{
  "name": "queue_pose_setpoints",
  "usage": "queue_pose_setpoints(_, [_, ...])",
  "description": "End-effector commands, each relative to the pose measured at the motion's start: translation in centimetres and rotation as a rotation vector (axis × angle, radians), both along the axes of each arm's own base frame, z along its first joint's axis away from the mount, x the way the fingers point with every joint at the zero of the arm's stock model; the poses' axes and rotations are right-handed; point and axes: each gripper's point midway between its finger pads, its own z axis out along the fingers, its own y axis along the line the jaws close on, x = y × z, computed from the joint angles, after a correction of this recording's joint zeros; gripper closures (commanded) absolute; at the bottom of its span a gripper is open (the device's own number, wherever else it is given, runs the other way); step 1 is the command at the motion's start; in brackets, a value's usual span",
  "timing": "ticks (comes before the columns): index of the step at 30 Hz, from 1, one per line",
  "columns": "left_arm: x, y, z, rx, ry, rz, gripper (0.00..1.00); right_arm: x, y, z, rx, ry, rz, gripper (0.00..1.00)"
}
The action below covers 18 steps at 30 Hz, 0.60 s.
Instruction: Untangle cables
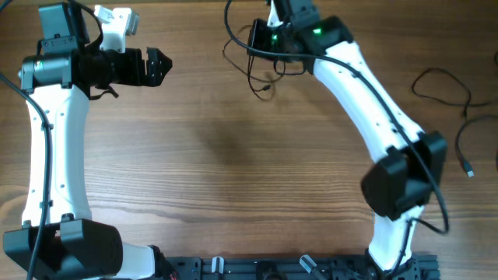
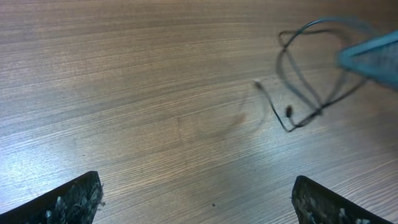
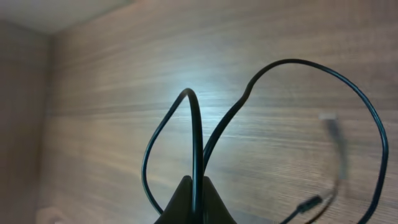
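A thin black cable [image 1: 253, 66] hangs in loops at the far middle of the table, held up by my right gripper [image 1: 268, 39]. In the right wrist view the jaws [image 3: 196, 199] are shut on the cable [image 3: 198, 137], which loops above them, and a small plug end [image 3: 308, 204] dangles lower right. The same cable shows in the left wrist view [image 2: 298, 93] at upper right. My left gripper [image 1: 156, 66] is open and empty at the far left; its fingertips [image 2: 199, 205] are wide apart over bare wood. Two more black cables [image 1: 443, 85] [image 1: 467, 144] lie at the right edge.
The wooden table [image 1: 233, 171] spans the view. The arm bases [image 1: 296, 268] sit along the near edge. The right arm's white link [image 1: 366, 101] crosses the right half of the table.
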Motion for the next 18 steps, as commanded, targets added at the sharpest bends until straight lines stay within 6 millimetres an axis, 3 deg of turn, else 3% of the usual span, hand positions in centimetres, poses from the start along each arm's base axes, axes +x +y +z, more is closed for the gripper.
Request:
queue_pose_setpoints(1, [-0.8,-1.4,1.0,-0.045,-0.035,-0.085,0.00,-0.9,-0.1,6.4,0.047,-0.138,0.047,0.95])
queue_pose_setpoints(6, [-0.9,-2.1,1.4,-0.078,-0.048,-0.121,0.00,-2.2,0.2,8.9,0.082,-0.183,0.105,0.96])
queue_pose_setpoints(18, [-2.7,-5.7,2.8,-0.221,-0.137,-0.362,0.00,-4.1,1.9,9.7,0.161,-0.169,0.241,0.96])
